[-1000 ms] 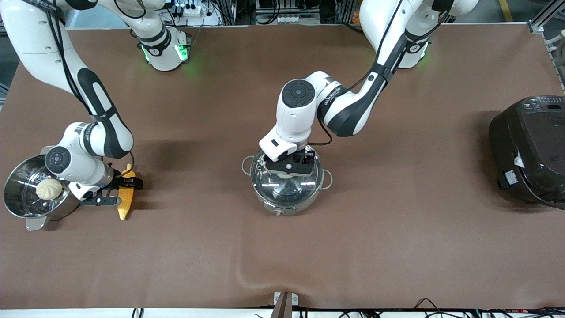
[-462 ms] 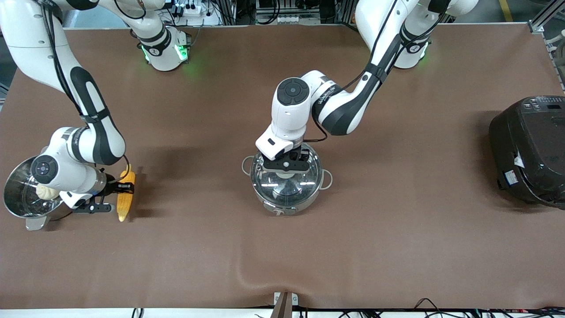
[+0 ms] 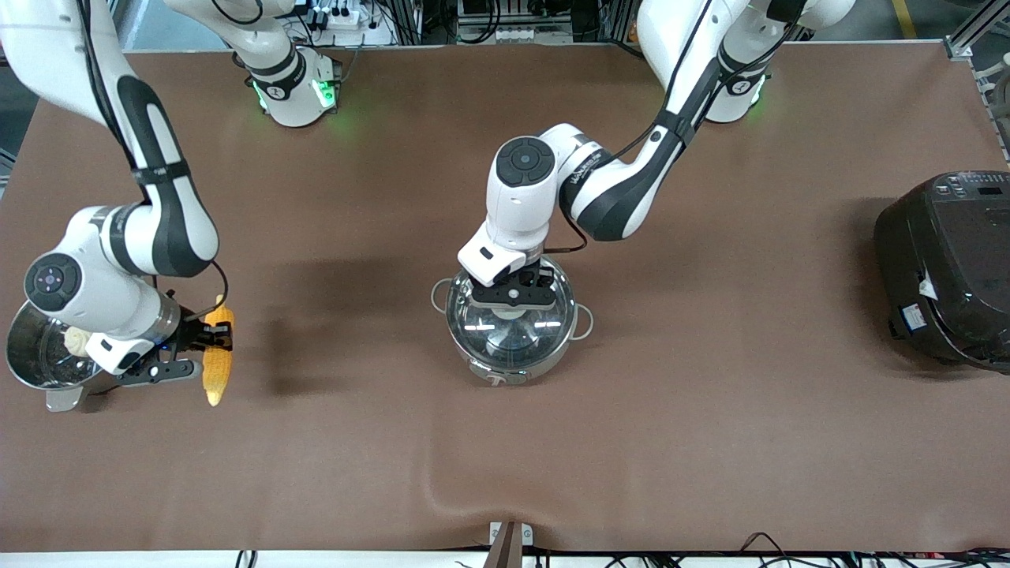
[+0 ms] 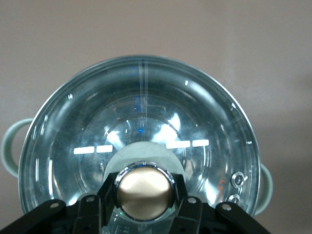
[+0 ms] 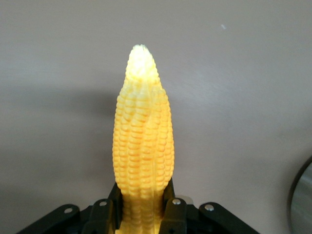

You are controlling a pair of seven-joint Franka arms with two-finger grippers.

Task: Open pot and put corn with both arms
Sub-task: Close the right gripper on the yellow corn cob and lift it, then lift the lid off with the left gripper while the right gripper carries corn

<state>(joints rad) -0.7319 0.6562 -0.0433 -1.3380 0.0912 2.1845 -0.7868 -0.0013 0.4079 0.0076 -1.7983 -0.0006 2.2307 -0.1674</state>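
The steel pot (image 3: 511,371) stands mid-table with its glass lid (image 3: 513,331) on. My left gripper (image 3: 511,293) is shut on the lid's brass knob (image 4: 144,191), with a finger on each side of it. The lid (image 4: 141,122) sits on the pot. My right gripper (image 3: 211,341) is shut on the yellow corn (image 3: 218,355) near its thick end and holds it above the table toward the right arm's end. In the right wrist view the corn (image 5: 143,141) points away from the jaws, tip up.
A steel steamer pot (image 3: 31,367) with a pale bun (image 3: 76,341) sits beside my right gripper at the table's edge. A large black rice cooker (image 3: 947,268) stands at the left arm's end. A fold in the brown mat (image 3: 473,489) lies near the front camera.
My right gripper has lifted the corn off the table and the arm has risen. My left gripper has closed in on the lid knob and barely moved since.
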